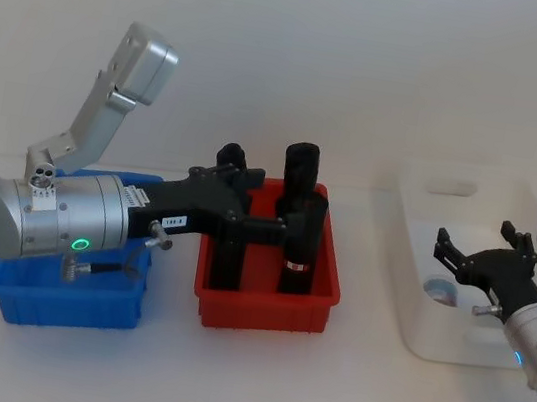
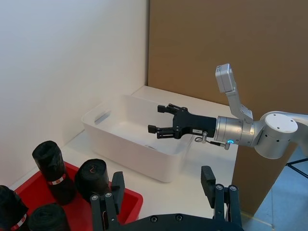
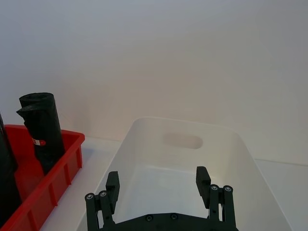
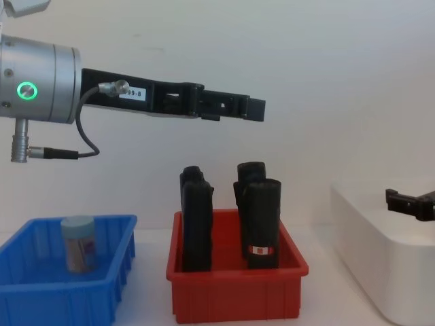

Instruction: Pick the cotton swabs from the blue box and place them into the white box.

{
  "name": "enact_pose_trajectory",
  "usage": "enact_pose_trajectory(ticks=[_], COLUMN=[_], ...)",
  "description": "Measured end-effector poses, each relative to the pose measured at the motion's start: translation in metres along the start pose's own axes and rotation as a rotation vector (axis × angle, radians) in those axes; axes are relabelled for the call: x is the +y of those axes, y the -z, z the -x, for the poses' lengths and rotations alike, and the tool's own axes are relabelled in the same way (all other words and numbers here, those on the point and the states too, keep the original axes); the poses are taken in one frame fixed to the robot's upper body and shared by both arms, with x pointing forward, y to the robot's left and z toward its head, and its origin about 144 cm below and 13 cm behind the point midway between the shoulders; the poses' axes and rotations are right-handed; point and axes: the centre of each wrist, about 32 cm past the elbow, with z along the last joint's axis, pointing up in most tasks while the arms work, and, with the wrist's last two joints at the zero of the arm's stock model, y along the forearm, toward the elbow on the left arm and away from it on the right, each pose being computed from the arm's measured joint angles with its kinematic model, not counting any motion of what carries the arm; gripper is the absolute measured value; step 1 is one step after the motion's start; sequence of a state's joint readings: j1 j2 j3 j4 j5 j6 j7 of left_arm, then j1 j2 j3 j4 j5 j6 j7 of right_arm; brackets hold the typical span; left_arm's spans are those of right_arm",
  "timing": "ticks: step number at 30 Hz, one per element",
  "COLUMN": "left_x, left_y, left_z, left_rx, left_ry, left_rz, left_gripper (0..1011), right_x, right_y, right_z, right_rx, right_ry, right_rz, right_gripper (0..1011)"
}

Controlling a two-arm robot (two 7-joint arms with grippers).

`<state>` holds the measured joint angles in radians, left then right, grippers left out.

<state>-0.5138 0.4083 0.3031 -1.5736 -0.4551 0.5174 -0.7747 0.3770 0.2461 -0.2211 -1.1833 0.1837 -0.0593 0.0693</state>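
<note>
**Both grippers empty, one swab tub standing in the blue box**

The white box [image 1: 459, 346] is the largest container, and it sits directly under the right gripper [image 1: 474, 234]. That gripper's jaws are spread wide over the box's open top and hold nothing. Below them, on the box floor, lies a small round pale object [image 1: 440, 289]. It is too faint to say whether it is a tub.

The red bin [image 4: 238, 295] sits beneath the left gripper [image 2: 162, 183]. Its jaws are also spread wide with nothing between them, and the chest view shows them hanging well above the bin. The bin holds black rolls [image 4: 262, 224] standing upright. The left wrist view shows four of them, some with a red-and-white band near the base. The roll tops are well short of the jaws.

The blue box [image 4: 68, 292] is smaller than the white box. It sits behind the left jaws, under that arm's wrist and forearm, and the arm covers much of it in the head view.

One tub of the cotton swabs [image 4: 79, 243] stands upright inside the blue box, well apart from either pair of jaws and far below the left ones. It is a short cylinder with a pale teal lid and a clear wall, and the tan-pink contents show through the wall. It is noticeably shorter than the rolls in the neighbouring bin.
</note>
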Motion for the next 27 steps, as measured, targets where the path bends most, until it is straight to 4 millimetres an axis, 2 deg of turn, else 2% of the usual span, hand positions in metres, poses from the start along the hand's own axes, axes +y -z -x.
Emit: enact_pose_trajectory(ticks=[27], left_x=[0.0], left_y=[0.0004], left_z=[0.0001], left_rx=[0.0], left_ry=[-0.001], left_rz=[0.0], left_gripper=[1004], right_x=[-0.0043], right_y=[-0.0017], right_z=[-0.0017], right_rx=[-0.002], right_ry=[0.006], right_rz=[-0.026], right_gripper=[1001])
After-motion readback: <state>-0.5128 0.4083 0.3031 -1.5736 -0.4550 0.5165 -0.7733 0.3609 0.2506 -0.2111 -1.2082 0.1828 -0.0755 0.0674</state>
